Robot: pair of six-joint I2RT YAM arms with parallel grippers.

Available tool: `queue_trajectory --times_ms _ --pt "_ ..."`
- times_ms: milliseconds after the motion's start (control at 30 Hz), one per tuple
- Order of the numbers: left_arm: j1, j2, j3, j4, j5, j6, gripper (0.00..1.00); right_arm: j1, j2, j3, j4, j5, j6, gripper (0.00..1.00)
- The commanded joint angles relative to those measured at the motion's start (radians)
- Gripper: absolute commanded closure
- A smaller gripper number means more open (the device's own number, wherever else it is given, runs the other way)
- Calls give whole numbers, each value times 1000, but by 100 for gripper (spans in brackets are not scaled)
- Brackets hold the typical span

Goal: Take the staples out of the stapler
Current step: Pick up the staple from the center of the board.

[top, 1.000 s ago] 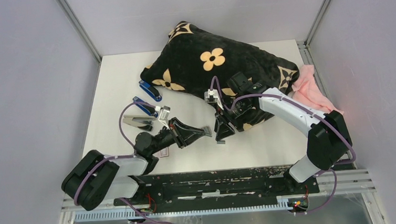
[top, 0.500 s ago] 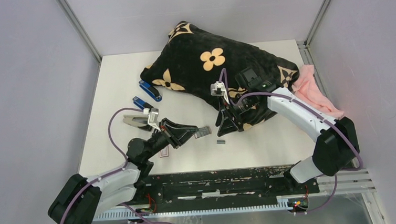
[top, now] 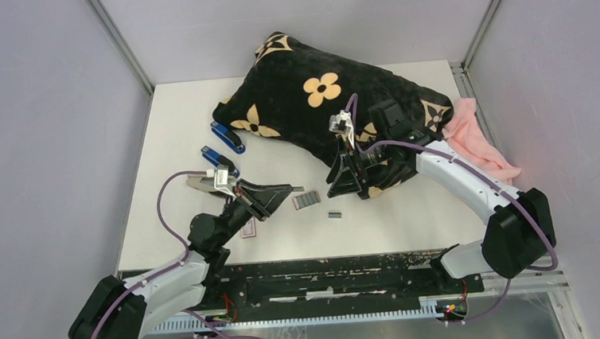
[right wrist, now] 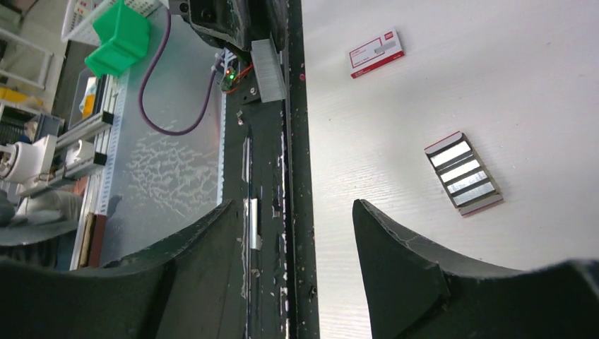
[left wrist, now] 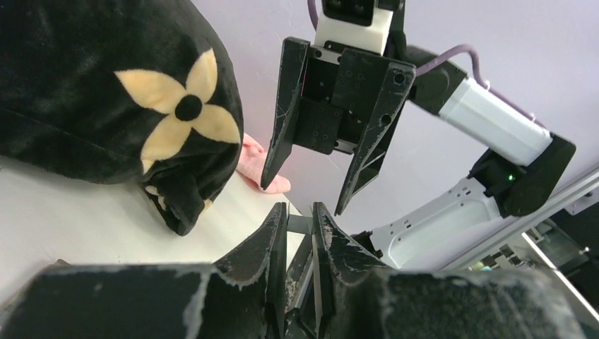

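Grey staples (left wrist: 300,224) pinched in closed left gripper (left wrist: 299,208), near pillow (top: 290,74); right gripper (top: 347,190) wide. Weak edge grip may drop them.

Left pincer (left wrist: 300,212) pinched, right pincer (left wrist: 304,198) (jaws apart) beyond

Tight gap between your end effectors.
Pillow (top: 291,90) sits close behind the right end effector (top: 346,192); left end effector (top: 297,190) waits just opposite; bare worktop (top: 419,209) opens below.
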Motion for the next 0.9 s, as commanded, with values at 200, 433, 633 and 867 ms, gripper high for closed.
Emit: queue_trajectory --times_ms 200,433,633,867 --pt "-3 -10 43 65 -192 -128 92 -43 -55 -120 503 -55 461 34" --pt "-3 20 82 105 -274 -160 92 -58 -43 -181 718 15 728 34" --pt "-6 99 114 185 -292 -199 93 -60 -27 -254 950 98 961 37" --pt "-79 227 162 283 -334 -188 92 -45 -43 -383 1340 186 1176 39"
